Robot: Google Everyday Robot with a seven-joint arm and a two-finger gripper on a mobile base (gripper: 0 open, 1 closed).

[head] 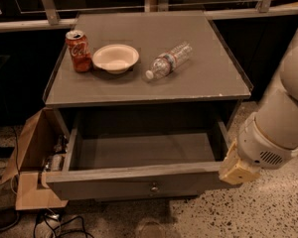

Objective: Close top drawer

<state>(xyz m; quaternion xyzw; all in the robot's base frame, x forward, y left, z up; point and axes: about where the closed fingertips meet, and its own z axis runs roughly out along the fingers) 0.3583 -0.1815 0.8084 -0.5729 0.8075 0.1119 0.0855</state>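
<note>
The top drawer (114,182) stands open, one front corner just beside the hand (237,166), whose grip cannot be told.

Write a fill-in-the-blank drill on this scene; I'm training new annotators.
1. The top drawer stands ___.
2. In the camera view, the gripper is near the drawer's front ___ corner.
3. The plastic bottle lies on its ___.
4. The soda can stands ___ beside the bowl.
Missing words: open; right; side; upright.
</note>
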